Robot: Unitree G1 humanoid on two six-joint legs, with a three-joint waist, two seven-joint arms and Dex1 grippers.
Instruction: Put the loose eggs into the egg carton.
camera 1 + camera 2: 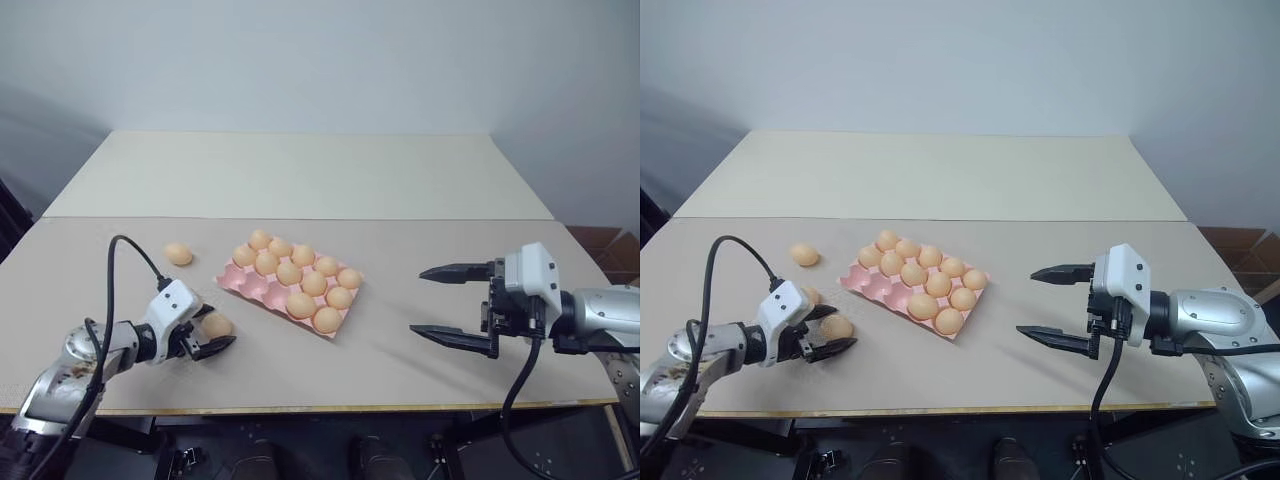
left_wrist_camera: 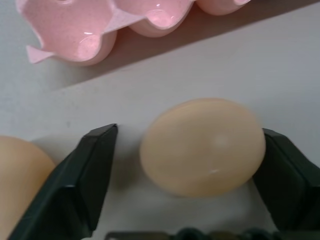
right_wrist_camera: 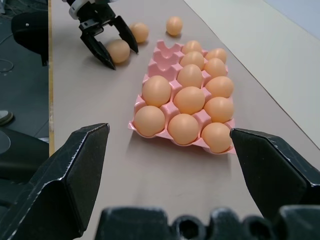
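Egg [image 2: 202,146] on the desk [image 2: 250,65] between left pincer [image 2: 192,160] fingers [image 2: 82,175], one finger touching, second egg [image 2: 20,180] beside, pink carton [image 2: 100,25] edge beyond

free: bare table [image 1: 420,180] behind and right of egg carton [image 1: 243,283], open approach | blocked: left gripper [image 1: 204,337] straddles one loose egg [image 1: 216,325] near carton's left corner; two more loose eggs [image 1: 804,255] close by | right gripper [image 1: 452,307] spread wide, well apart from carton

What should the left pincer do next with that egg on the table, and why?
Probably close a little further. The left pincer straddles a loose egg lying on the table; one finger touches it, the other stands off with a gap.
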